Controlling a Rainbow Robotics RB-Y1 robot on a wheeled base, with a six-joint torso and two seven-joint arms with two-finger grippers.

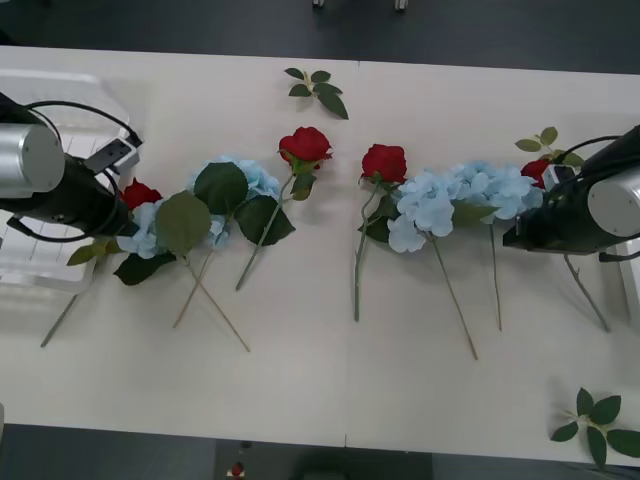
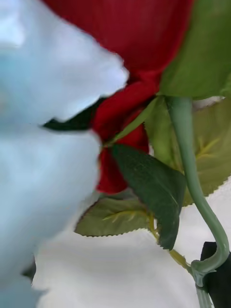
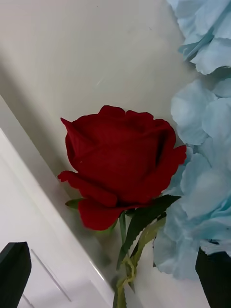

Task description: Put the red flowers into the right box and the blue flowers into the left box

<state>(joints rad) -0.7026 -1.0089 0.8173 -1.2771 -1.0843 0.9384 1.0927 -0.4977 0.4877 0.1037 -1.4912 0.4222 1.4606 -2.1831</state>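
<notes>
The big white table (image 1: 300, 380) holds everything, and the row of flowers runs across its middle. The left box (image 1: 40, 270) sits at the table's left edge, partly under the left arm. The right box (image 1: 634, 290) is only a thin white rim at the table's right edge. Four blue flowers (image 1: 440, 205) lie in the row, two left of the table's middle and two right of it, with their stems pointing toward the robot. Four red flowers (image 1: 385, 162) lie among them: two near the middle, one at each end. The left gripper (image 3: 115, 293) is low over the table by the left box, and the left end rose (image 3: 120, 166) is right in front of it, bloom away from the jaws and stem running back between the two black fingers. Its jaws are wide apart and hold nothing. The right gripper (image 1: 520, 238) is by the right end rose (image 2: 134, 57), very close; that stem (image 2: 192, 183) bends down to one black finger (image 2: 216, 274). I cannot tell if these jaws are open or closed. Each arm is nearest its own end rose. Little leaf sprigs (image 1: 318, 90) lie at the table's far and near edges. I can read no writing or labels.
</notes>
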